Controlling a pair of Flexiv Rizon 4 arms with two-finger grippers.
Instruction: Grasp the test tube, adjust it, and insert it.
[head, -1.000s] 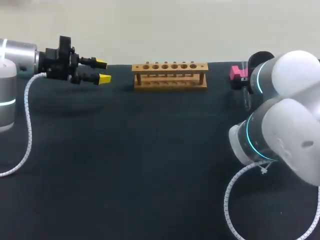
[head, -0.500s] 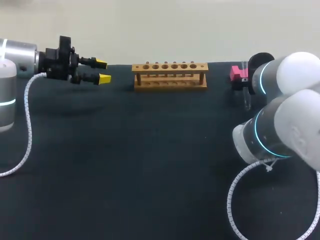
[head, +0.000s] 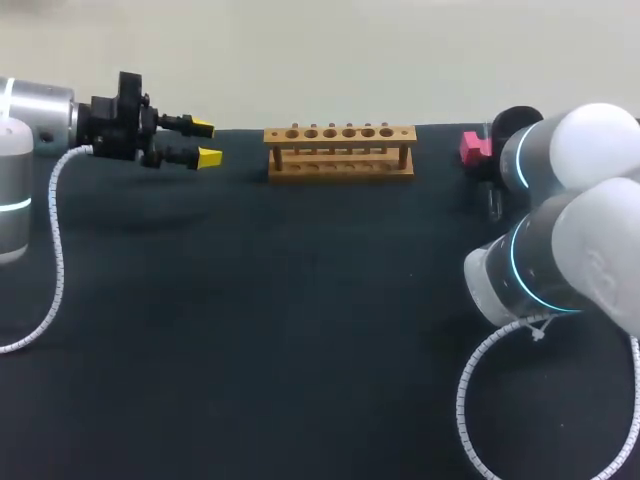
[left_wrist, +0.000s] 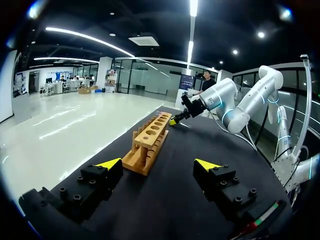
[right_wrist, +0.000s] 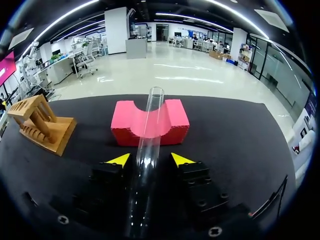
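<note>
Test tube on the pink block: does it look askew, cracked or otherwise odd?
Nothing stands out. The test tube lies in the groove of the pink block, with no visible crack, between the right gripper's open fingers.

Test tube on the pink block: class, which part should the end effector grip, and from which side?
Grip the bare glass of the test tube that juts past the pink block. Come from that overhanging end, along its length, as the right end effector is placed: open fingers either side, closing across the round wall.
</note>
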